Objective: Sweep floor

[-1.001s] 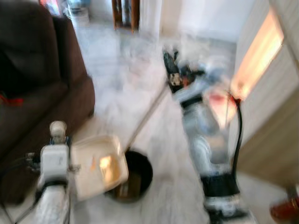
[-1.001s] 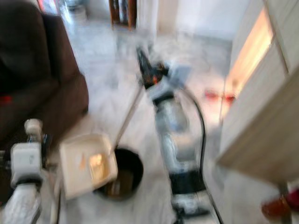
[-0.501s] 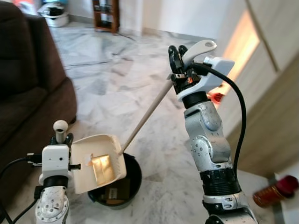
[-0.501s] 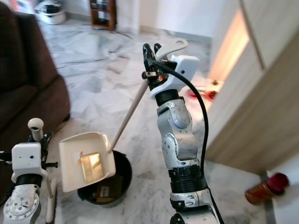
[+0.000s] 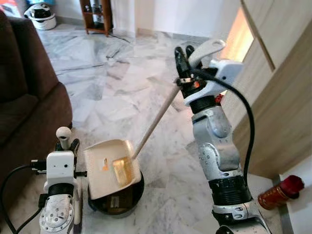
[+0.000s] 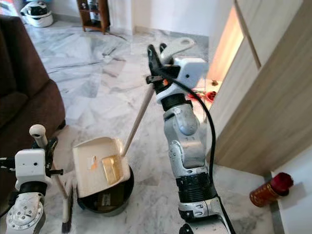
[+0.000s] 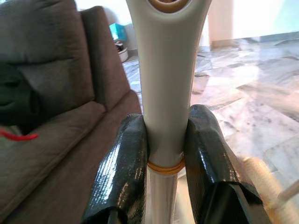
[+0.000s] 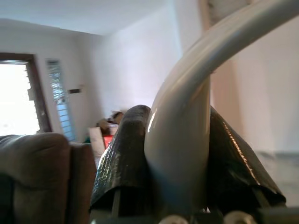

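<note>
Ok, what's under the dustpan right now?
A round black bin sits on the floor directly under the tilted dustpan. Brownish contents show at its near side; the pan covers the rest of its inside.

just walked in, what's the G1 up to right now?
It's emptying a dustpan. The right gripper is shut on the long dustpan handle, holding the cream dustpan tipped over the black bin on the marble floor. A yellowish scrap lies in the pan, not yet in the bin. The left gripper is shut on the broom handle, beside the brown sofa. A red can stands by the wooden cabinet.
</note>
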